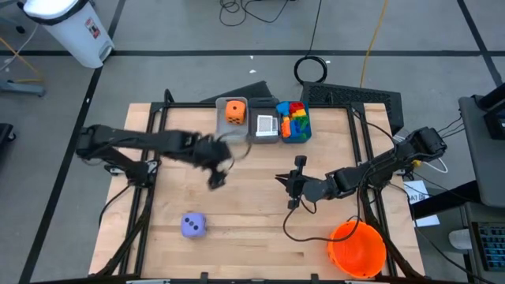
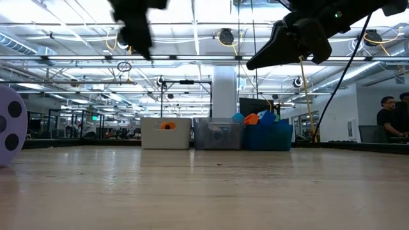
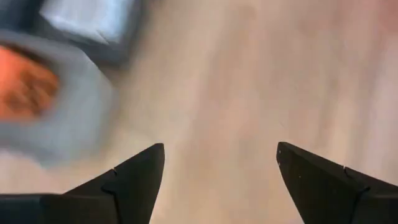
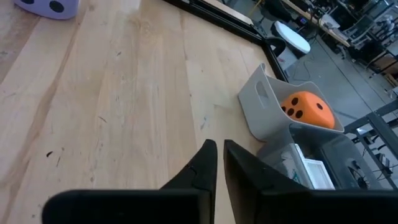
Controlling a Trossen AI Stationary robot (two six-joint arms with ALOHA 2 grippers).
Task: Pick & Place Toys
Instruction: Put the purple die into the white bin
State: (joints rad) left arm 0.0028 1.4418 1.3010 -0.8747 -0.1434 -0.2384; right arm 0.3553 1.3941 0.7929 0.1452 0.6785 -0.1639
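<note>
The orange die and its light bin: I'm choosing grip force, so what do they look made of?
The orange die looks soft, perhaps foam or fabric: matte surface, rounded corners, black pips. The light bin around it looks like moulded plastic: thin smooth wall with a handle slot. Neither is certain by sight.

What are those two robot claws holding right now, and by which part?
Nothing. The left gripper is open and empty above the table, near the bins. The right gripper is shut with nothing between its fingers.
</note>
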